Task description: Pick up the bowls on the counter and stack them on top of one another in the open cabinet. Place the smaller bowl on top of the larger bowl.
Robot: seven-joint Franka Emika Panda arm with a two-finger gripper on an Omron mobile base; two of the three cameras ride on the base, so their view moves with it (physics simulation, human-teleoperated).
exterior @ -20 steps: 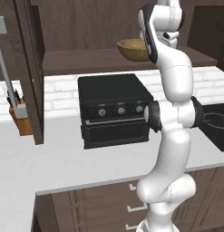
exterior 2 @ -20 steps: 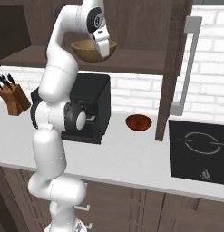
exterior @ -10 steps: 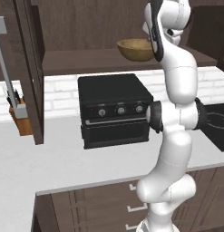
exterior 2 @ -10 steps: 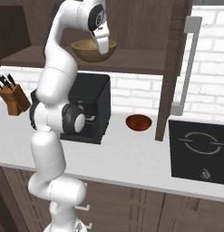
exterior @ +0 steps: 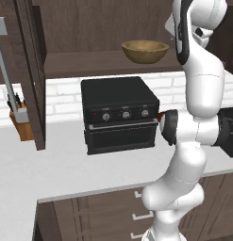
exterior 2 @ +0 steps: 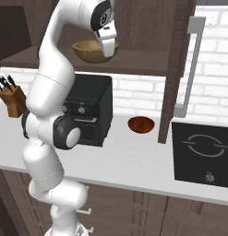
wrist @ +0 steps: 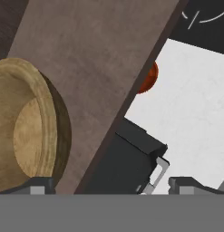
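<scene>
A: What lies nearest on the counter (exterior 2: 134, 161)?

B: A stretch of bare white slab, then the black toaster oven (exterior: 119, 113) standing on it. To the oven's side, just in front of the tall cabinet door (exterior 2: 177, 69), the smaller bowl (exterior 2: 141, 124) sits upright on the counter, dark red and glossy, with nothing inside it. The hand view catches a sliver of it (wrist: 148, 77) past the shelf edge.

A: And the knife block?

B: The knife block (exterior 2: 11, 100) stands toward the wall at the far end of the counter, holding several dark-handled knives.

A: Where is the larger bowl?

B: Higher and farther back. The larger bowl (exterior: 145, 51) rests upright on the shelf of the cabinet (exterior: 80, 63), light tan wood, holding nothing. It stands alone there, well apart from the red one below.

A: And the gripper?

B: The gripper (exterior 2: 107, 46) hangs just in front of that tan bowl, near its rim, fingers spread wide and released, grasping nothing.
</scene>
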